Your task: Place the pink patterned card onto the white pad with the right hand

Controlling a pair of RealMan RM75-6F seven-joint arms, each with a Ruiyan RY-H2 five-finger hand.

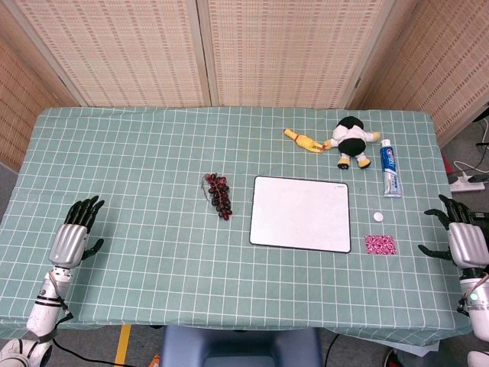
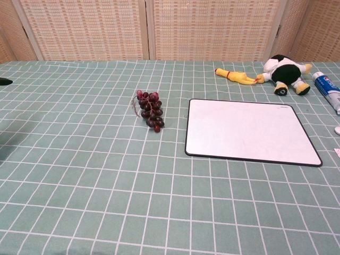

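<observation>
Both hands are held above the sides of the tabletop (image 1: pixel 153 306), and neither has anything in it. The right hand (image 1: pixel 461 233) hovers at the right edge, fingers spread and released, palm down above the green checked cloth. The pink patterned card (image 1: pixel 380 245) lies flat just beside the near right corner of the white pad (image 1: pixel 300 213), apart from it, between the pad and the right hand. The pad itself sits flat right of centre, black-rimmed, bare on top. A small white cap (image 1: pixel 378 217) lies just beyond the card, and a toothpaste tube (image 1: pixel 389 168) lies lengthwise further back toward the right edge. Near the far edge there's a black and white plush toy (image 1: pixel 353 138) touching a yellow rubber chicken (image 1: pixel 304 141). A bunch of dark red grapes (image 1: pixel 218 195) lies left of the pad. Over at the left edge, the left hand (image 1: pixel 76 232) hovers open-fingered, holding nothing.
</observation>
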